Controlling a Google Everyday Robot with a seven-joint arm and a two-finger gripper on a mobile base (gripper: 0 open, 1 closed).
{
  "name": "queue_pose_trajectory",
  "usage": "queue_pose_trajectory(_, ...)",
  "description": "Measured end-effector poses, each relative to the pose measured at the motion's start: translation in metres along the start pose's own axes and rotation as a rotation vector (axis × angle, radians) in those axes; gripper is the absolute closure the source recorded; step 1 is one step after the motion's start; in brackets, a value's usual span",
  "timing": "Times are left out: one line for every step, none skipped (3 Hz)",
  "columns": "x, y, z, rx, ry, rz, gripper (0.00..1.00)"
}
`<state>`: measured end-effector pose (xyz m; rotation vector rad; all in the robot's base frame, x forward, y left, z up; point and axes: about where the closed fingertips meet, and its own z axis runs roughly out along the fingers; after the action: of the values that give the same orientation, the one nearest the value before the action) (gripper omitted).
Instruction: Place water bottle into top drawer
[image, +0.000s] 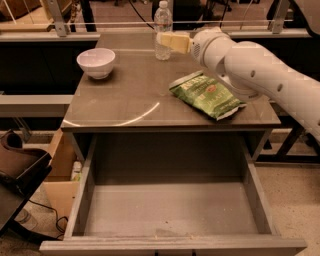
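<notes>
Right now tool (168, 41) is hovering beside water bottle (161, 20) on counter (125, 95), spread can't tell; prob. light, slick, crushable, so grip mid-body.

The water bottle (162, 19) stands upright at the far edge of the table (125, 100), clear and ribbed, with its white cap on. The gripper (166, 41) sits at its middle, reaching in from the right. Below, the top drawer (170, 212) is pulled out to the near side, its flat grey bottom showing.
</notes>
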<state>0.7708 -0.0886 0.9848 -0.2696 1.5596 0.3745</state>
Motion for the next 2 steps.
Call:
queue_pose_trajectory(-0.003, 0.005, 0.033, -0.024, 0.028, -0.043, 0.0)
queue_pose_trajectory(0.001, -0.019, 0.078, -0.044, 0.066, -0.126, 0.0)
